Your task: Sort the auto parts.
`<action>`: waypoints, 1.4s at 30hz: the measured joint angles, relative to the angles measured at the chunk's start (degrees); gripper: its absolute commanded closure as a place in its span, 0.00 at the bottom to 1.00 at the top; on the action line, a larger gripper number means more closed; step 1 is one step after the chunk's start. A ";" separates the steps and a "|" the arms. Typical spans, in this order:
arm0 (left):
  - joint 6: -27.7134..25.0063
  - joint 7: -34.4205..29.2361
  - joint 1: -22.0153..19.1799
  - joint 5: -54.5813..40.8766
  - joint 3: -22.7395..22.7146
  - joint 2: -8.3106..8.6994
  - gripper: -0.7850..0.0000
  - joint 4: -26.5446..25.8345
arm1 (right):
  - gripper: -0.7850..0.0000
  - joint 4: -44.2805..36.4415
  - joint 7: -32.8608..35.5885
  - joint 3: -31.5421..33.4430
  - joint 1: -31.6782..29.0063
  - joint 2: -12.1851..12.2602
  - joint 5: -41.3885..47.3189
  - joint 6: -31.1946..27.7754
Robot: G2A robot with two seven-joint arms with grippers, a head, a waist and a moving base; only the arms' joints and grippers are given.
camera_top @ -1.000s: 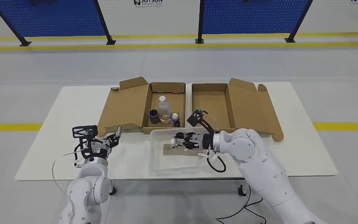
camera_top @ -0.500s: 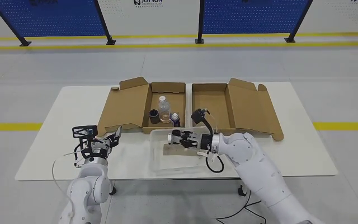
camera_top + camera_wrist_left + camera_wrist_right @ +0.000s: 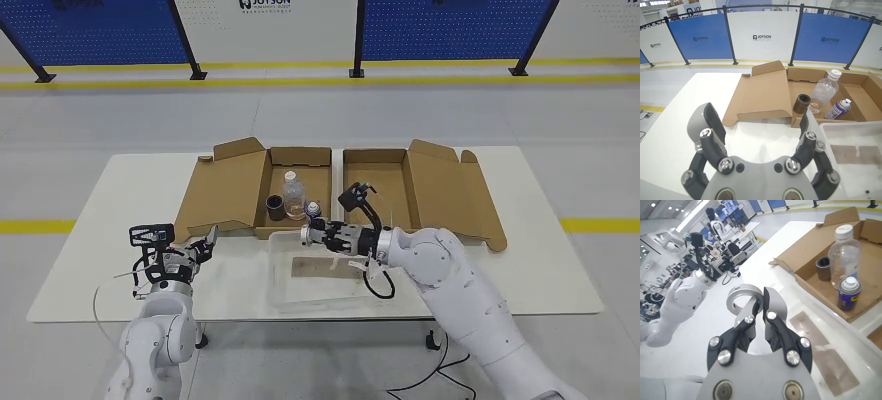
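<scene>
Over the far rim of the clear tub point(image 3: 278, 290), the right gripper point(image 3: 312, 236) now carries a metal ring point(image 3: 751, 289). A second ago it was already above the tub, only slightly lower, so the part has been lifted out and swung toward the cardboard boxes. Its fingers are clamped on the ring's wall, one through the hole and one outside. That reads as the pick done and the drop still to come. The ring hangs just beside the near wall of the left box point(image 3: 225, 190), close to the spray can point(image 3: 313, 211). The left gripper point(image 3: 757, 117) has not stirred: it hovers over the near left part of the desk point(image 3: 120, 220), fingers wide apart and holding nothing. Beyond the desk lies a pale floor point(image 3: 300, 115) with yellow lines point(image 3: 300, 80), backed by blue and white fence panels point(image 3: 100, 30). On the white top, the left box and the right box point(image 3: 440, 190) lie open side by side, with the tub just in front of them. In the left box stand a clear bottle point(image 3: 292, 195), the spray can and a dark bushing point(image 3: 274, 208), close together.
</scene>
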 measured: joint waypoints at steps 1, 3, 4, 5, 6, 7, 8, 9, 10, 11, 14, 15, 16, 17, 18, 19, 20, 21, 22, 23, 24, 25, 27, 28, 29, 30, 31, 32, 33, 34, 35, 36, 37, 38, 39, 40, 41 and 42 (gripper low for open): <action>0.00 0.00 0.00 0.00 0.00 0.00 0.00 0.00 | 1.00 -1.09 -0.25 0.24 -0.05 0.18 -2.59 1.48; 0.00 0.00 0.00 0.00 0.00 0.00 0.00 0.00 | 1.00 -4.77 0.00 0.38 -0.36 0.66 -10.55 5.17; 0.00 0.00 0.00 0.00 0.00 0.00 0.00 0.00 | 1.00 -6.58 0.26 0.34 -0.67 0.83 -13.67 6.44; 0.00 0.00 0.00 0.00 0.00 0.00 0.00 0.00 | 1.00 -8.79 0.66 0.28 -1.24 1.04 -17.15 7.87; 0.00 0.00 0.00 0.00 0.00 0.00 0.00 0.00 | 1.00 -10.24 0.93 0.27 -1.68 1.17 -19.23 8.74; 0.00 0.00 0.00 0.00 0.00 0.00 0.00 0.00 | 1.00 -11.46 1.09 0.30 -2.11 1.28 -20.84 9.39; 0.00 0.00 0.00 0.00 0.00 0.00 0.00 0.00 | 1.00 -12.73 1.23 0.40 -2.58 1.39 -22.44 9.99; 0.00 0.00 0.00 0.00 0.00 0.00 0.00 0.00 | 1.00 -13.49 1.26 0.50 -2.86 1.47 -23.46 10.40; 0.00 0.00 0.00 0.00 0.00 0.00 0.00 0.00 | 1.00 -14.16 1.25 0.62 -3.12 1.55 -24.39 10.81; 0.00 0.00 0.00 0.00 0.00 0.00 0.00 0.00 | 1.00 -14.96 0.98 0.82 -3.45 1.63 -25.40 11.30; 0.00 0.00 0.00 0.00 0.00 0.00 0.00 0.00 | 1.00 -16.82 0.56 1.56 -3.99 1.88 -28.74 13.02; 0.00 0.00 0.00 0.00 0.00 0.00 0.00 0.00 | 1.00 -17.47 0.53 1.74 -4.05 1.94 -29.96 13.56; 0.00 0.00 0.00 0.00 0.00 0.00 0.00 0.00 | 1.00 -18.06 0.35 1.94 -4.06 1.99 -31.02 14.04; 0.00 0.00 0.00 0.00 0.00 0.00 0.00 0.00 | 1.00 -18.60 0.09 2.26 -4.01 2.05 -32.47 14.74; 0.00 0.00 0.00 0.00 0.00 0.00 0.00 0.00 | 1.00 -18.88 0.14 2.45 -3.86 2.10 -33.78 15.33; 0.00 0.00 0.00 0.00 0.00 0.00 0.00 0.00 | 1.00 -19.07 0.38 2.55 -3.61 2.14 -35.19 15.97; 0.00 0.00 0.00 0.00 0.00 0.00 0.00 0.00 | 1.00 -19.03 0.82 2.61 -3.17 2.14 -36.93 16.89; 0.00 0.00 0.00 0.00 0.00 0.00 0.00 0.00 | 1.00 -18.76 1.09 2.67 -2.77 2.11 -37.89 17.59; 0.00 0.00 0.00 0.00 0.00 0.00 0.00 0.00 | 1.00 -18.30 1.30 2.76 -2.29 2.05 -38.59 18.33; 0.00 0.00 0.00 0.00 0.00 0.00 0.00 0.00 | 1.00 -17.45 1.97 2.77 -1.51 2.01 -40.00 19.38; 0.00 0.00 0.00 0.00 0.00 0.00 0.00 0.00 | 1.00 -16.82 2.58 2.66 -0.87 1.95 -41.43 20.23; 0.00 0.00 0.00 0.00 0.00 0.00 0.00 0.00 | 1.00 -16.14 2.95 2.56 -0.36 1.84 -42.53 21.18; 0.00 0.00 0.00 0.00 0.00 0.00 0.00 0.00 | 1.00 -13.91 3.19 2.73 0.58 1.55 -42.30 23.48; 0.00 0.00 0.00 0.00 0.00 0.00 0.00 0.00 | 1.00 -12.74 3.33 2.80 0.98 1.45 -42.15 24.37; 0.00 0.00 0.00 0.00 0.00 0.00 0.00 0.00 | 1.00 -10.96 3.91 2.75 1.58 1.32 -42.50 25.41; 0.00 0.00 0.00 0.00 0.00 0.00 0.00 0.00 | 1.00 -9.53 4.58 2.52 2.14 1.21 -43.28 26.13; 0.00 0.00 0.00 0.00 0.00 0.00 0.00 0.00 | 1.00 -8.09 5.11 2.18 2.72 1.08 -44.11 26.84; 0.00 0.00 0.00 0.00 0.00 0.00 0.00 0.00 | 1.00 -6.18 5.46 1.72 3.40 0.84 -44.62 27.82; 0.00 0.00 0.00 0.00 0.00 0.00 0.00 0.00 | 1.00 -4.73 5.58 1.44 3.84 0.66 -44.69 28.57; 0.00 0.00 0.00 0.00 0.00 0.00 0.00 0.00 | 1.00 -2.75 5.70 1.13 4.47 0.41 -44.83 29.57; 0.00 0.00 0.00 0.00 0.00 0.00 0.00 0.00 | 1.00 -1.30 5.71 0.93 4.97 0.23 -44.85 30.24; 0.00 0.00 0.00 0.00 0.00 0.00 0.00 0.00 | 1.00 0.11 5.69 0.77 5.44 0.04 -44.68 30.84; 0.00 0.00 0.00 0.00 0.00 0.00 0.00 0.00 | 1.00 1.94 5.63 0.71 6.06 -0.22 -44.04 31.65; 0.00 0.00 0.00 0.00 0.00 0.00 0.00 0.00 | 1.00 3.24 5.47 0.80 6.50 -0.41 -43.36 32.32; 0.00 0.00 0.00 0.00 0.00 0.00 0.00 0.00 | 1.00 4.51 5.31 0.95 6.93 -0.60 -42.50 32.92; 0.00 0.00 0.00 0.00 0.00 0.00 0.00 0.00 | 1.00 5.85 5.33 1.07 7.42 -0.77 -41.74 33.37; 0.00 0.00 0.00 0.00 0.00 0.00 0.00 0.00 | 1.00 7.67 5.54 1.10 8.26 -0.99 -41.14 33.75; 0.00 0.00 0.00 0.00 0.00 0.00 0.00 0.00 | 1.00 9.04 5.68 1.10 8.96 -1.17 -40.79 34.04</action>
